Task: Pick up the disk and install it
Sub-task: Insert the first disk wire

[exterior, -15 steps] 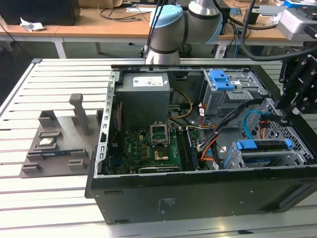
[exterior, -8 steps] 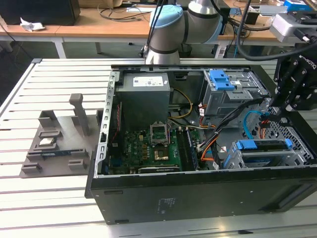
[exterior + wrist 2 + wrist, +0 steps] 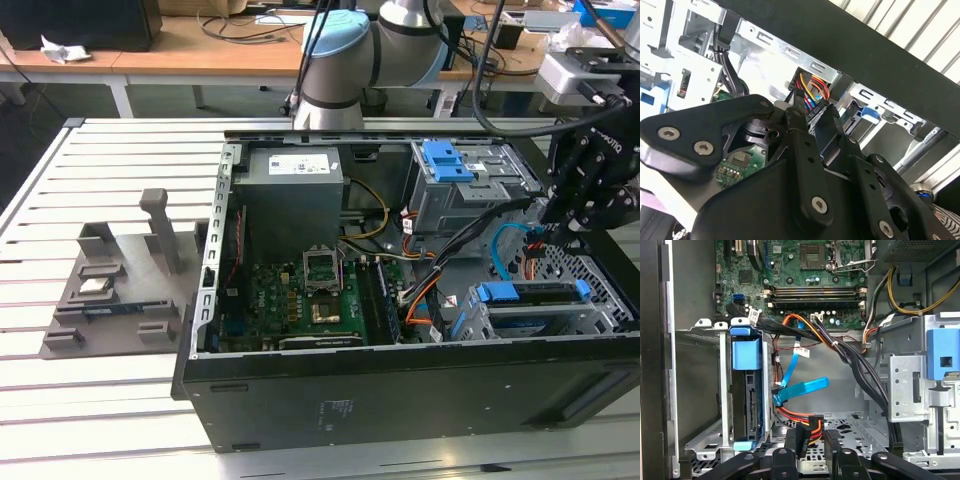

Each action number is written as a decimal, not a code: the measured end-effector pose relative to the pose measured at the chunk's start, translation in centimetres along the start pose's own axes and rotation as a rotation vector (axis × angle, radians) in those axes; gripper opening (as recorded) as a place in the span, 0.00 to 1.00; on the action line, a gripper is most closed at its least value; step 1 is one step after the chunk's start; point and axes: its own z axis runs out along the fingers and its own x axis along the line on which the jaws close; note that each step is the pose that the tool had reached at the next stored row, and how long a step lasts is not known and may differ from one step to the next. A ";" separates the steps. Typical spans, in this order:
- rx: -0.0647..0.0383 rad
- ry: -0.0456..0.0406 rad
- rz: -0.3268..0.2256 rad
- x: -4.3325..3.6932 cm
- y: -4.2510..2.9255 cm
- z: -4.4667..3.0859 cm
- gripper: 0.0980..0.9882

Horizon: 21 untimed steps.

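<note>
Exterior view, from its left to its right: a grey moulded parts tray [image 3: 115,285] lay on the slatted white bench [image 3: 60,420], and beside it stood the open black computer case [image 3: 400,390] with its green motherboard [image 3: 300,300] and a grey boxy power supply [image 3: 292,190] behind. Further right, low in the case, the silver rectangular disk with its blue plastic bracket [image 3: 535,300] sat inside a metal drive cage [image 3: 600,310], already slotted in. Above and just right of it hung the black hand [image 3: 580,235], well inside the case near the perforated wall.

First wrist view showed the disk [image 3: 747,390] standing on edge in its cage, blue bracket outward, with a blue flat cable [image 3: 800,390] loose beside it, apart from the drive. The hand [image 3: 812,442] had its fingers [image 3: 832,447] narrowly parted around a black connector on orange and red wires [image 3: 805,432], not yet gripping it; it was not touching the disk.

Second wrist view had the same fingers [image 3: 827,125] close together at that coloured wire bundle [image 3: 812,92].
</note>
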 end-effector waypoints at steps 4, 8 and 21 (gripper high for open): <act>0.000 0.0091 0.000 0.01 0.00 0.10 0.30; 0.000 0.0111 0.000 0.01 0.00 0.10 0.30; 0.001 0.0161 0.000 0.76 0.49 0.13 0.07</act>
